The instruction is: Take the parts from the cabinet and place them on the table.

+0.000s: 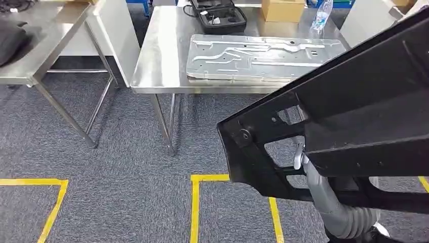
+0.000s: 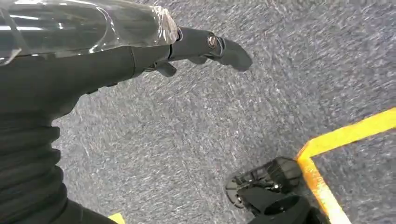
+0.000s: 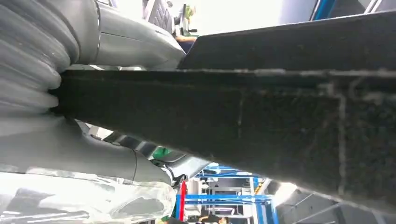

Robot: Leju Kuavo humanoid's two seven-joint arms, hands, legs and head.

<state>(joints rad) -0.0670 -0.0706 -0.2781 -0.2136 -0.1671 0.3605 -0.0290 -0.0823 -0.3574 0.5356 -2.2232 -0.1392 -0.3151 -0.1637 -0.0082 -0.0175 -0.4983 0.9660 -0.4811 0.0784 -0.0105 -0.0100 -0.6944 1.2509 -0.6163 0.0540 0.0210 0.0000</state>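
Fingers of the right hand [image 3: 93, 98] clamp a long black moulded plastic panel [image 1: 354, 116], its pierced end jutting forward and left. Beyond it, an embossed silver sheet-metal part [image 1: 260, 56] lies on the stainless steel table [image 1: 162, 61]. The left hand [image 2: 140, 56] hangs empty over grey carpet [image 2: 196, 140], fingers extended.

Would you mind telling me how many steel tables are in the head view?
2. One steel table stands ahead, carrying the pressed metal panel; the other is at the far left, partly cut off. The black part may hide more.
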